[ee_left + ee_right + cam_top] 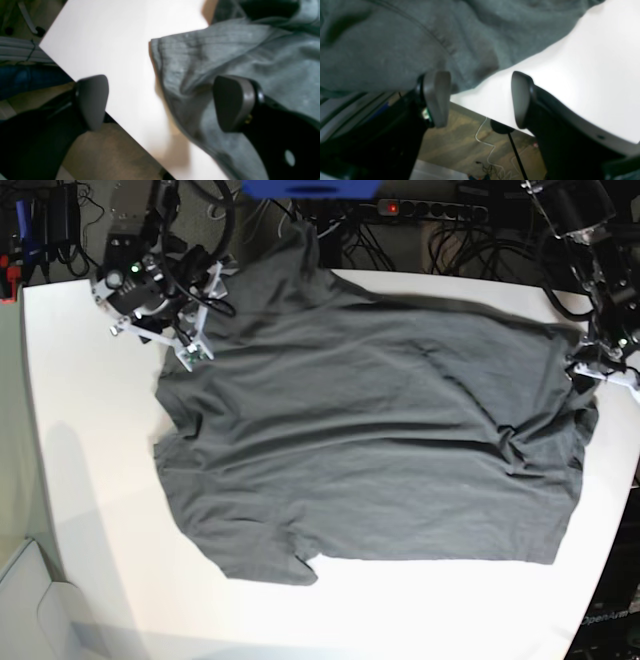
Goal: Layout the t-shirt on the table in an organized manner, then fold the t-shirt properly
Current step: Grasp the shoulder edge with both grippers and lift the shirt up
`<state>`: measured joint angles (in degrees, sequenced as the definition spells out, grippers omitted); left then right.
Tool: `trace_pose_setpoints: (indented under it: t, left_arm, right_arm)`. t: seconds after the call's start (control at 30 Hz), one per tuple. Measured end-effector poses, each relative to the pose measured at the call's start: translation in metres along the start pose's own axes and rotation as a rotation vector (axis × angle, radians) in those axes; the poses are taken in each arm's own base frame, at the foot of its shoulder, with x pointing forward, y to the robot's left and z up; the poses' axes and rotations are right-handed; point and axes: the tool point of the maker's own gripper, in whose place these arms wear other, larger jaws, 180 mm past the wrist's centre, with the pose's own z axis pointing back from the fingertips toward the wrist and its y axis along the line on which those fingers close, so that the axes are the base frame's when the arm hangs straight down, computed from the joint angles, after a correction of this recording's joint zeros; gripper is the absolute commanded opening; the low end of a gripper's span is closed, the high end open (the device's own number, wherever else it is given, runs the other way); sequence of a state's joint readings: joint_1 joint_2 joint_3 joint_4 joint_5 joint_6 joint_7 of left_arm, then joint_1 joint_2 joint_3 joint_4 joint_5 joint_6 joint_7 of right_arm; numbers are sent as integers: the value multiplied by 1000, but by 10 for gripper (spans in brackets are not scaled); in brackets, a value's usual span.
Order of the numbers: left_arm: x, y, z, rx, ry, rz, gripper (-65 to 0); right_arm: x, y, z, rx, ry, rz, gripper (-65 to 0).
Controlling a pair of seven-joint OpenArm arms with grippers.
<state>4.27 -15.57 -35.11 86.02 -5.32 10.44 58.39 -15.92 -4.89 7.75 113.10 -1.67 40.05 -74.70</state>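
The t-shirt lies spread across the middle of the table, still creased at its right side. The left gripper hangs at the shirt's far right edge, jaws spread and empty. The right gripper hangs at the far left corner, jaws apart, holding nothing.

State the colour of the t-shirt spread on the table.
The t-shirt is a plain dark charcoal grey, with no pattern visible. The base view shows it best.

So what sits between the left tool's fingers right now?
Bare table and the t-shirt edge; the left tool is open, gripping nothing, per the left wrist view.
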Motion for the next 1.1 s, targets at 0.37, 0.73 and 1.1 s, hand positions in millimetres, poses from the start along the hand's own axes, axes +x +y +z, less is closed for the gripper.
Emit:
trace_pose_setpoints:
  t: [0.37, 0.73, 1.1]
  left_arm:
    - [-1, -6, -26, 4, 25, 34, 0]
    - [10, -22, -46, 5, -57, -35, -62]
    - [4, -32, -42, -19, -31, -42, -573]
  right_arm:
    - [2, 17, -23, 78, -27, -23, -335]
    - [19, 23, -37, 127, -117, -53, -650]
    - [18, 0, -27, 56, -74, 2, -650]
